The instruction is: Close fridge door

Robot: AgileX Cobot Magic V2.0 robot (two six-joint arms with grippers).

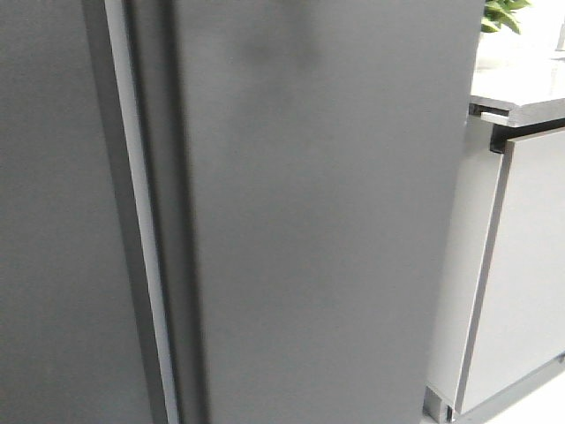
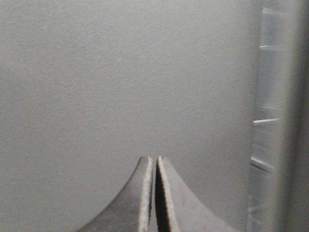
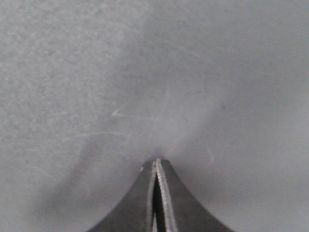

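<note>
Two matte dark grey doors fill the front view, with a pale strip at the seam between them. The right-hand fridge door stands nearly flush, its dark side edge showing beside the seam; its white inner face is hidden. My right gripper is shut and empty, its tip against a scuffed grey door face, casting a shadow there. My left gripper is shut and empty, close to a plain grey face, with fridge shelves showing through a gap beside it. Neither gripper shows in the front view.
The second dark grey door is on the left. Glossy light grey cabinet fronts stand to the right under a pale countertop, with a green plant at the top right corner.
</note>
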